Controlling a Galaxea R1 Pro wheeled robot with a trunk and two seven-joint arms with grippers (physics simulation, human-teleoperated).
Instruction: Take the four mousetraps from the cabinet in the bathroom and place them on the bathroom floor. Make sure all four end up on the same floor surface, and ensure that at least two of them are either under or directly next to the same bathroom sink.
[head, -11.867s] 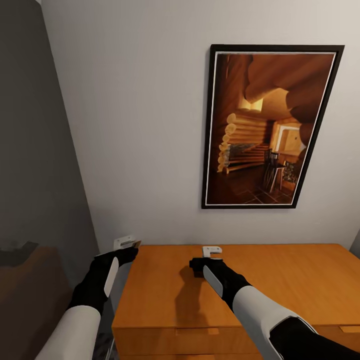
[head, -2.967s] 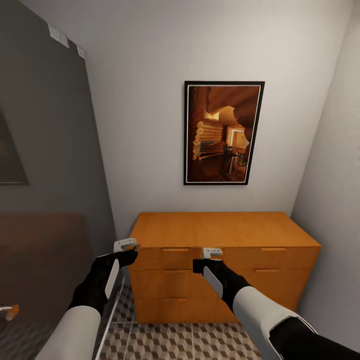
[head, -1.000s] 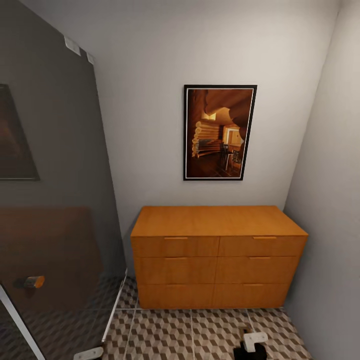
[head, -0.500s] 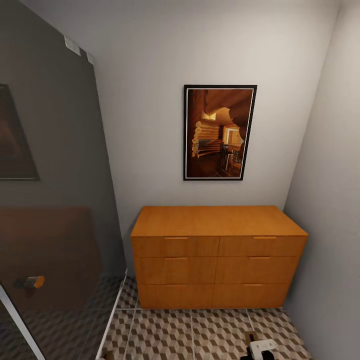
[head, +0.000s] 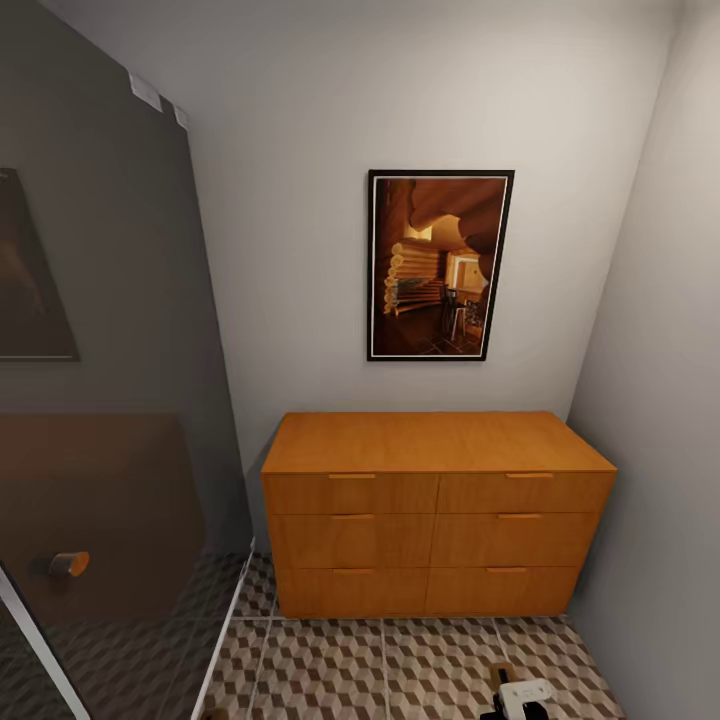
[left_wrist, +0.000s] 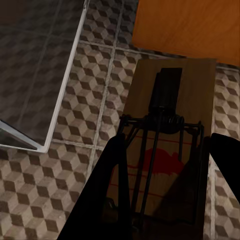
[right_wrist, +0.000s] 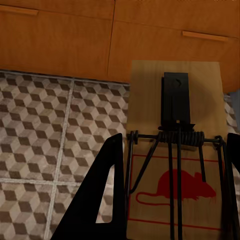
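Observation:
Two mousetraps are in my grippers, low over the bathroom floor (head: 400, 660) in front of the cabinet (head: 430, 500). In the left wrist view my left gripper (left_wrist: 167, 165) is shut on a mousetrap (left_wrist: 200, 90), a brown board with a dark spring and a red mouse print, above the cube-pattern tiles (left_wrist: 75, 150). In the right wrist view my right gripper (right_wrist: 172, 170) is shut on a second mousetrap (right_wrist: 147, 95), close to the cabinet's bottom drawers (right_wrist: 55, 45). The head view catches the right gripper (head: 522, 694) at its bottom edge. The bathroom sink is out of view.
A dark glass panel (head: 100, 400) with a metal bottom rail (left_wrist: 65, 85) stands left of the cabinet. A framed picture (head: 440, 265) hangs above it. A grey wall (head: 660, 450) closes the right side. Tiled floor lies open before the cabinet.
Over the last seconds the view backed away from the cabinet and both arms sank. In the last second the head view barely changed.

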